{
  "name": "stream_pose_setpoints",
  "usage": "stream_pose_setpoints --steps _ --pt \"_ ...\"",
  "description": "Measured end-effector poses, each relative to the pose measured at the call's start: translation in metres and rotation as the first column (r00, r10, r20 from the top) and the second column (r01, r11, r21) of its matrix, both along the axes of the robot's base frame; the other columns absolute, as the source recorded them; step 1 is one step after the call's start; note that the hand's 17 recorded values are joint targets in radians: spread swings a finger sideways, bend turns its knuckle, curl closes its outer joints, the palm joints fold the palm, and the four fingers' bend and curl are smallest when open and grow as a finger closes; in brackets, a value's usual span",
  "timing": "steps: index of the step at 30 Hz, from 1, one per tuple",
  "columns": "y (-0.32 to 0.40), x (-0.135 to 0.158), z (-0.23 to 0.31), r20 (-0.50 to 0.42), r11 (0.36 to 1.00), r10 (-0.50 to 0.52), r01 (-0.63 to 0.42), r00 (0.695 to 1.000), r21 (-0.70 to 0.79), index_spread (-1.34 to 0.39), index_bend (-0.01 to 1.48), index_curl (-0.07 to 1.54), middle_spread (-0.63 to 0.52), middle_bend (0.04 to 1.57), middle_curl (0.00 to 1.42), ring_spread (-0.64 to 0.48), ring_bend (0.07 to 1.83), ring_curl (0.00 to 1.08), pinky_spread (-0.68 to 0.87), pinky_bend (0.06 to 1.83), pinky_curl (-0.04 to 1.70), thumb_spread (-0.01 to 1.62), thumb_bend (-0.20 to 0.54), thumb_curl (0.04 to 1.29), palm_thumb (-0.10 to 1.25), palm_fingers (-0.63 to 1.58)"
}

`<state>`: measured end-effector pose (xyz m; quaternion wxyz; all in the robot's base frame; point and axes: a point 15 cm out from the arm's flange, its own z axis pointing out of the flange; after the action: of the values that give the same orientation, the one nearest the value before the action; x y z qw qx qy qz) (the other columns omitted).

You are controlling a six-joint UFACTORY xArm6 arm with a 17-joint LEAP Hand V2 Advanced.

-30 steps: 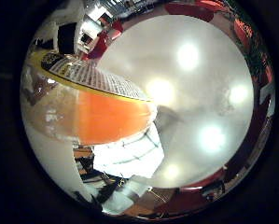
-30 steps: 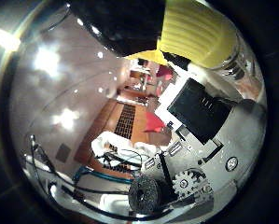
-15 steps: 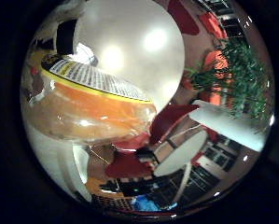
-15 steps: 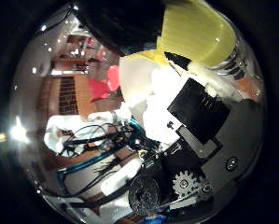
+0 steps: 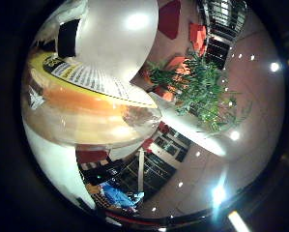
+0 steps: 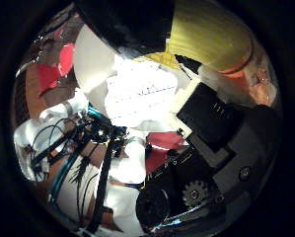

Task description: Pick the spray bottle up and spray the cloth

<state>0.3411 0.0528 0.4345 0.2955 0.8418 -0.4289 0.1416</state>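
Observation:
The spray bottle (image 5: 86,111) lies close against my palm and fills much of the little finger side view. It is clear plastic with orange liquid and a yellow printed label (image 5: 91,79). Its yellow label and an orange band (image 6: 206,34) also show in the thumb side view. My right hand (image 6: 211,128) is shut on the bottle, with a black finger part (image 6: 127,19) curled across it and a geared part (image 6: 196,192) beside it. A small blue patch (image 5: 117,195) lies far off in the room; I cannot tell whether it is the cloth.
A green plant (image 5: 202,92) and red seats (image 5: 197,36) stand in the room beyond the bottle. Ceiling lights (image 5: 219,193) shine past a white beam (image 5: 192,128). A white surface with black and teal frame parts (image 6: 88,143) lies beneath the hand.
Both views have swung, so the hand has turned: the bright white tabletop gave way to the plant and the room. The bottle has stayed fixed against the palm throughout.

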Motion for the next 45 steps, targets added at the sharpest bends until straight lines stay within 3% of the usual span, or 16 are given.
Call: stream_pose_setpoints --steps 11,16,30,38,45 --pt "0.02 -0.016 -0.07 -0.081 0.99 -0.007 -0.005 0.997 -0.144 -0.2 1.21 0.73 -0.1 1.42 0.64 -0.23 1.33 0.81 -0.18 1.04 1.39 1.03 -0.013 0.68 1.05 1.14" --pt "0.028 -0.009 -0.092 -0.099 0.987 -0.003 -0.013 0.995 -0.159 -0.2 1.21 0.73 -0.1 1.42 0.64 -0.23 1.33 0.81 -0.18 1.04 1.39 1.04 -0.012 0.68 1.06 1.14" --pt "0.028 -0.002 -0.089 -0.092 0.992 0.0 -0.011 0.996 -0.123 -0.2 1.21 0.74 -0.1 1.42 0.64 -0.23 1.33 0.81 -0.18 1.04 1.39 1.05 -0.014 0.68 1.05 1.14" --pt "0.05 0.003 -0.041 -0.05 0.992 -0.027 0.033 0.998 0.124 -0.2 1.2 0.74 -0.1 1.42 0.64 -0.23 1.33 0.81 -0.18 1.04 1.39 1.04 -0.013 0.68 1.05 1.14" --pt "0.092 0.004 0.006 -0.029 0.906 -0.056 0.063 0.998 0.419 -0.21 1.2 0.74 -0.1 1.41 0.65 -0.22 1.34 0.81 -0.18 1.04 1.39 1.04 -0.012 0.69 1.06 1.14"
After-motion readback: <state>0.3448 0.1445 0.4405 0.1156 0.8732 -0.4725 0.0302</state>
